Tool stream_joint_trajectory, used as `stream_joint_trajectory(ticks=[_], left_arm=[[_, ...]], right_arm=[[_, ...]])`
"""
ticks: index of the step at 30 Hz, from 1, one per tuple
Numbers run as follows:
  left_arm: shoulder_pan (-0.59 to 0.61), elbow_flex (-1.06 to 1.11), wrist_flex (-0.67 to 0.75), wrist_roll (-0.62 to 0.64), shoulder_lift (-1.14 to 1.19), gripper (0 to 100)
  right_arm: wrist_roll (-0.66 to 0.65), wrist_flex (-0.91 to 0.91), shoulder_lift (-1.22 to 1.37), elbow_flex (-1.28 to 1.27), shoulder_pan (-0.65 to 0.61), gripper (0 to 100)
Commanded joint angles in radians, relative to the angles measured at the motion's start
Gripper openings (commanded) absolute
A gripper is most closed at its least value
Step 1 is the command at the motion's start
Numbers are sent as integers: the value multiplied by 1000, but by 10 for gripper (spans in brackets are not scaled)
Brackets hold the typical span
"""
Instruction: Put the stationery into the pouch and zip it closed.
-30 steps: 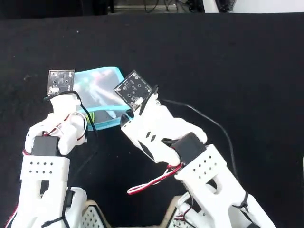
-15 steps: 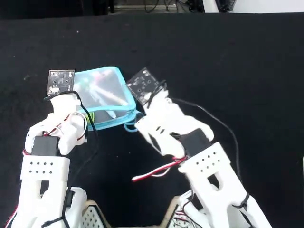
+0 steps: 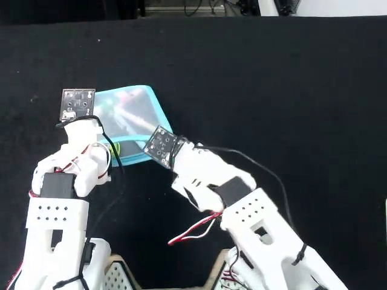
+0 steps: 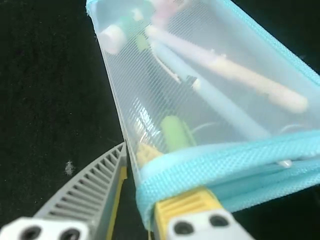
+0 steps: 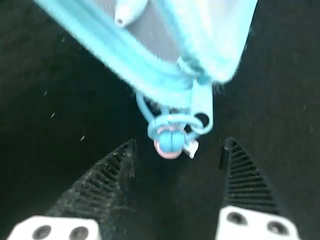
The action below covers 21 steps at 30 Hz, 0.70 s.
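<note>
The translucent pouch (image 3: 130, 115) with teal trim lies on the black table left of centre. Pens and other stationery (image 4: 225, 70) show through its wall. My left gripper (image 4: 142, 170) is shut on the pouch's (image 4: 165, 85) zip edge at one end, the yellow pad (image 4: 185, 205) pressing on the teal trim. My right gripper (image 5: 180, 145) is open at the pouch's near right corner. The teal zipper pull with its small pink bead (image 5: 170, 137) hangs just beyond and between its fingers (image 5: 105, 180), touching neither. The right arm's wrist (image 3: 160, 145) covers that corner in the high view.
Black cloth covers the table (image 3: 284, 90), with wide free room to the right and at the back. Both arms' white bodies (image 3: 57, 205) fill the near side. Red and white cable (image 3: 193, 229) loops below the right arm.
The right wrist swung off the pouch's top, out past its right edge, then came back toward the near side, down at the near right corner. The left arm kept still.
</note>
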State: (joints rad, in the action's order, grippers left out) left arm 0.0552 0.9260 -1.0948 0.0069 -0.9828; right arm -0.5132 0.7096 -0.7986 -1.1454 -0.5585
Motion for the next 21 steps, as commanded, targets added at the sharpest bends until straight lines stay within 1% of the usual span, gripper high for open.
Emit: stream_joint_trajectory(ticks=[1,3,6,9,11,13,14,15,17,19,21], left_arm=[[-1,-13,-11,6,0,30],[-1,-13,-11,6,0,30],[-1,-13,-11,6,0,30],[-1,-13,-11,6,0,30],[-1,-13,-11,6,0,30],[-1,-13,-11,6,0,30],[-1,-13,-11,6,0,30],[-1,-13,-11,6,0,30],[-1,-18,-11,6,0,30],[-1,-31,-11,6,0,30],[1,-59,-12,6,0,30]], right_arm=[[-11,-186,-2,-56,-12,266],[-6,-230,-5,-82,-12,266],[69,-235,-8,-74,-12,266],[103,-233,-8,-61,-12,245],[100,-233,-8,-59,-12,155],[103,-236,-8,-59,-12,14],[104,-236,-8,-59,-12,10],[107,-233,-8,-59,-12,38],[104,-233,-12,-56,-11,6],[106,-221,-33,-45,3,11],[107,-158,-88,-13,26,10]])
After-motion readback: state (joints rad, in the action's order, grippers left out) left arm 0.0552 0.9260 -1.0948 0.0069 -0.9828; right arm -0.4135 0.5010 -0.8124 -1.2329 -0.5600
